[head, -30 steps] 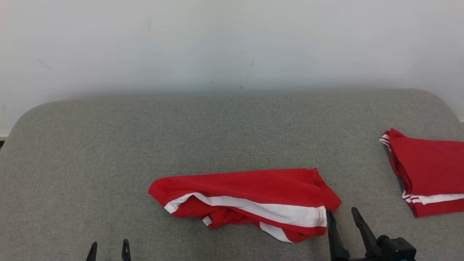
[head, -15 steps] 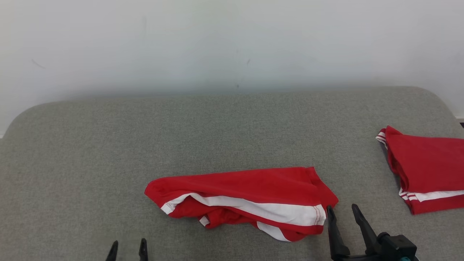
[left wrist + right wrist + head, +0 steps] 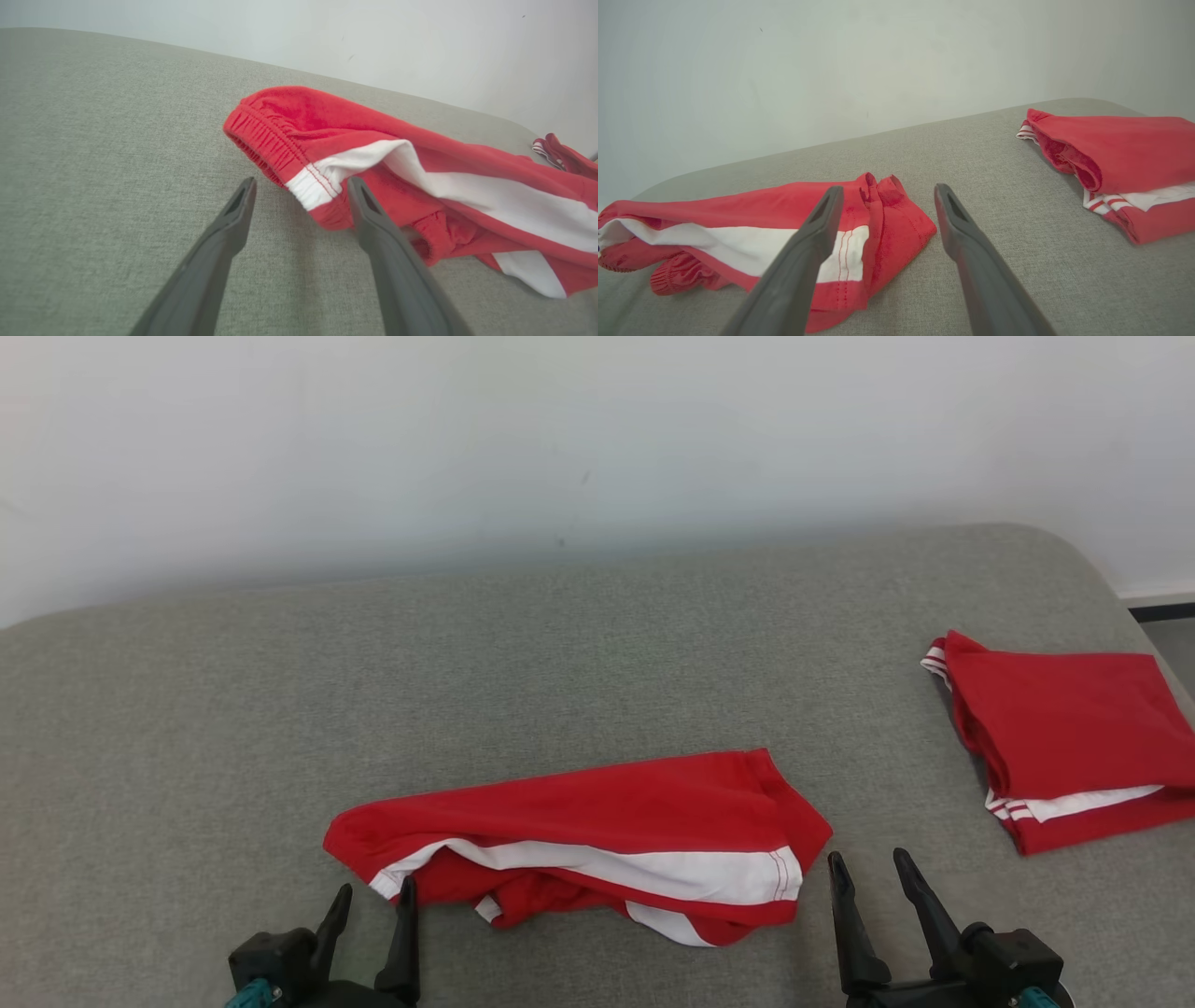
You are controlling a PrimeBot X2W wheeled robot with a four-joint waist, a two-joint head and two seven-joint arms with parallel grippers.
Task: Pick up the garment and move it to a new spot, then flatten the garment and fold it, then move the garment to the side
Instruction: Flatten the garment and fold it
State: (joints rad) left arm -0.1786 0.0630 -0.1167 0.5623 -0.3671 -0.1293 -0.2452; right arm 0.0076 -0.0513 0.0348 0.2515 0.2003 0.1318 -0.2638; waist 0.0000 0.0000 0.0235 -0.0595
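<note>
The left tool (image 3: 375, 887) hovers low over the grey fabric-covered desk (image 3: 560, 653), its two dark fingers spread wide apart with nothing between them. Just ahead of its fingertips lies the left end of the garment (image 3: 597, 803), a pair of red shorts with a white stripe (image 3: 653, 873) along the side. In the left wrist view the left tool (image 3: 302, 182) points at the gathered elastic waistband (image 3: 261, 140). The white part of that band sits just beyond the gap between the fingers, and the right finger crosses in front of the red cloth; whether it touches the cloth I cannot tell. The garment (image 3: 303, 107) lies crumpled and partly doubled over. It stretches from just ahead of the left tool across to just left of the right tool, flat on the desk and free of both. The right tool (image 3: 867, 855) also stands with its fingers wide apart and empty, close beside the garment's right hem. In the right wrist view the right tool (image 3: 888, 188) has the hem corner of the garment (image 3: 738, 210) lying ahead between its fingers, its left finger crossing in front of the stripe. Well to the right of the right tool and farther ahead of it rests a folded red garment (image 3: 1055, 719) with white trim, apart from everything else near the desk's rounded corner. A pale wall (image 3: 560, 429) rises beyond the desk.
</note>
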